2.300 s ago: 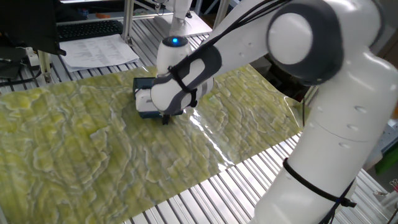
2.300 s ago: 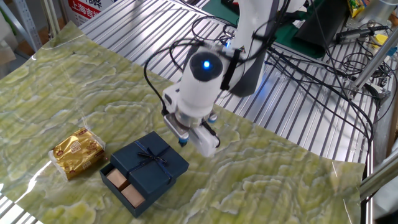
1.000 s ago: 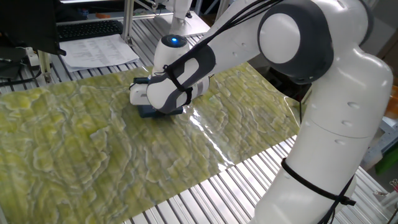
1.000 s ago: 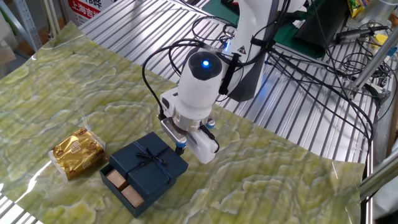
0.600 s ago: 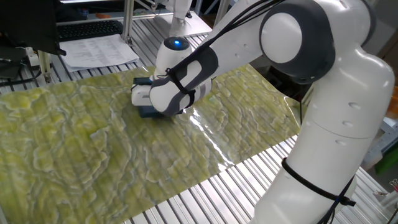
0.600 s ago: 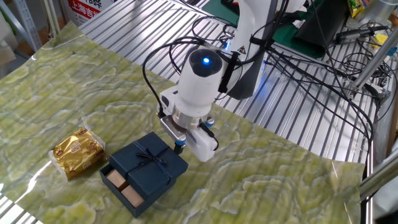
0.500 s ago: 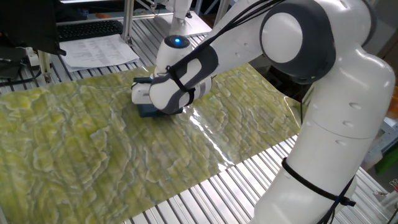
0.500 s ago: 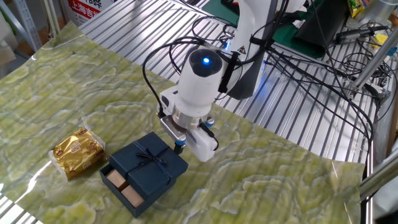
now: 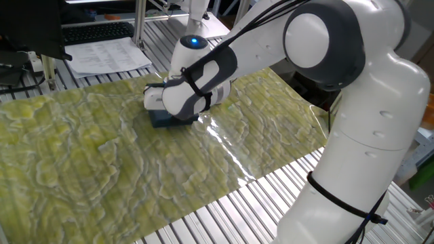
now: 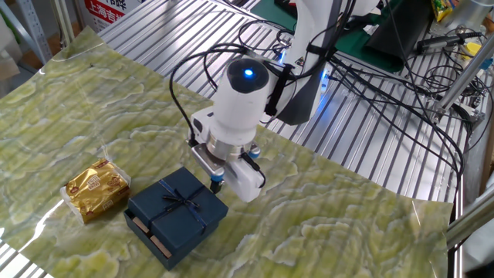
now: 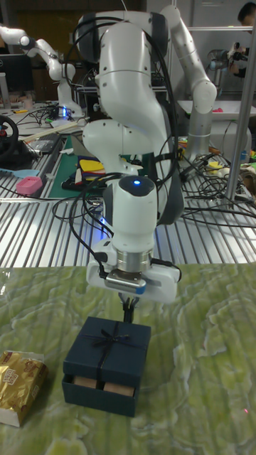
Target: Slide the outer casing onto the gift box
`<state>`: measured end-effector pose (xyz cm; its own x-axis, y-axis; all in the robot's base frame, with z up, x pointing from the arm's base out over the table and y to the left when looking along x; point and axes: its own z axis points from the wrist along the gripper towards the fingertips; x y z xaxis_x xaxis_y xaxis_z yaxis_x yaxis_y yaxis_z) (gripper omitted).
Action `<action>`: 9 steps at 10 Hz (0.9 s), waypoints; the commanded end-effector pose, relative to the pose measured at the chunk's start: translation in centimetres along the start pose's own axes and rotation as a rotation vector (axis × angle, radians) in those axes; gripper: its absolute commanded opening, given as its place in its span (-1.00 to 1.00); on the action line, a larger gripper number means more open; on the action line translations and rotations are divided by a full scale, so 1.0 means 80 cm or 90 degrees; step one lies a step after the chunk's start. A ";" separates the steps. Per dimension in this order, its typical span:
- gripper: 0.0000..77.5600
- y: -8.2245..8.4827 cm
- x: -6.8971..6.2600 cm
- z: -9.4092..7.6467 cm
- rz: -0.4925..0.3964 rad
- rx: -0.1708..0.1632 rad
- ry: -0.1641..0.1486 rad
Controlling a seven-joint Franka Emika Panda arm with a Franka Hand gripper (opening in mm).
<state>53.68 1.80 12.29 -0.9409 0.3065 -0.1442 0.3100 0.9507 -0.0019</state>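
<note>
The navy outer casing point(image 10: 179, 210), with its thin ribbon bow on top, lies on the green cloth and covers most of the gift box point(image 10: 147, 234). Only a pale strip of the box shows at its near-left edge. In the tall fixed view the casing point(image 11: 108, 347) sits over the box point(image 11: 99, 395), whose tan inside shows at the front. My gripper point(image 10: 215, 185) is shut, with nothing between its fingertips, which press against the casing's far edge point(image 11: 128, 311). In one fixed view my hand hides most of the casing's top, but its long side shows.
A crinkled gold-wrapped item point(image 10: 96, 188) lies just left of the box. The green cloth point(image 10: 324, 232) covers a slatted metal table point(image 10: 370, 147). Cables point(image 10: 401, 85) trail at the back right. Papers point(image 9: 108, 54) lie beyond the cloth.
My shut gripper has moved toward the near-left, sliding the casing farther over the gift box. Far less of the box's tan inside shows than before.
</note>
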 end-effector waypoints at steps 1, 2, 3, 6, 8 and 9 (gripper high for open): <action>-1.00 0.002 -0.018 -0.012 0.003 -0.007 -0.008; -1.00 0.002 -0.019 -0.011 0.003 -0.007 -0.011; -1.00 0.002 -0.019 -0.011 0.003 -0.007 -0.011; -1.00 -0.021 0.007 -0.026 -0.003 0.009 0.041; -1.00 -0.029 0.016 -0.020 -0.008 0.007 0.043; -1.00 -0.029 0.016 -0.020 -0.008 0.007 0.043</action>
<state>53.64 1.17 13.65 -0.9447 0.3080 -0.1130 0.3108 0.9505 -0.0075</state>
